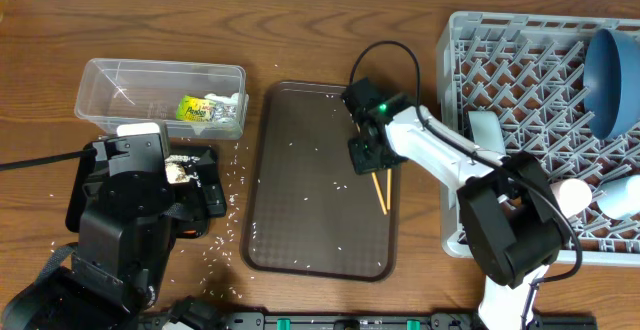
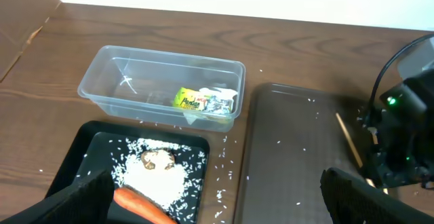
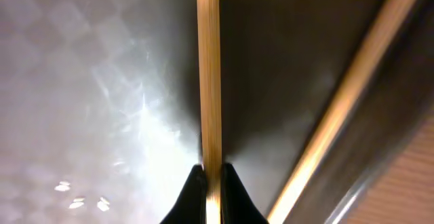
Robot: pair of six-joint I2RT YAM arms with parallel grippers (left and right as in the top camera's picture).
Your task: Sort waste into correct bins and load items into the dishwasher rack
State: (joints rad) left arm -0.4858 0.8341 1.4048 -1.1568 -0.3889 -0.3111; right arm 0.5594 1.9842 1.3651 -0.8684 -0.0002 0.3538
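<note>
The right tool point(image 3: 211, 173) is clamped on one chopstick point(image 3: 209, 68), with the other chopstick point(image 3: 339, 105) just to its right. The left wrist view shows the left tool point(image 2: 213, 190), spread wide, with the carrot point(image 2: 139, 207) beside one finger.

Crumpled yellow-green wrapper point(image 1: 205, 110) in clear tub point(image 1: 100, 80), far-left corner of bench. Carrot point(image 2: 139, 207) and brown scrap point(image 2: 157, 158) in black tray point(image 2: 81, 149), near-left. Blue dish point(image 1: 612, 75) tilted in grey rack point(image 1: 500, 60), right edge. Mid-bench: chopstick point(image 3: 209, 81) pinched in right claw point(image 3: 209, 183), second chopstick point(image 3: 339, 115) angled beside it.
</note>
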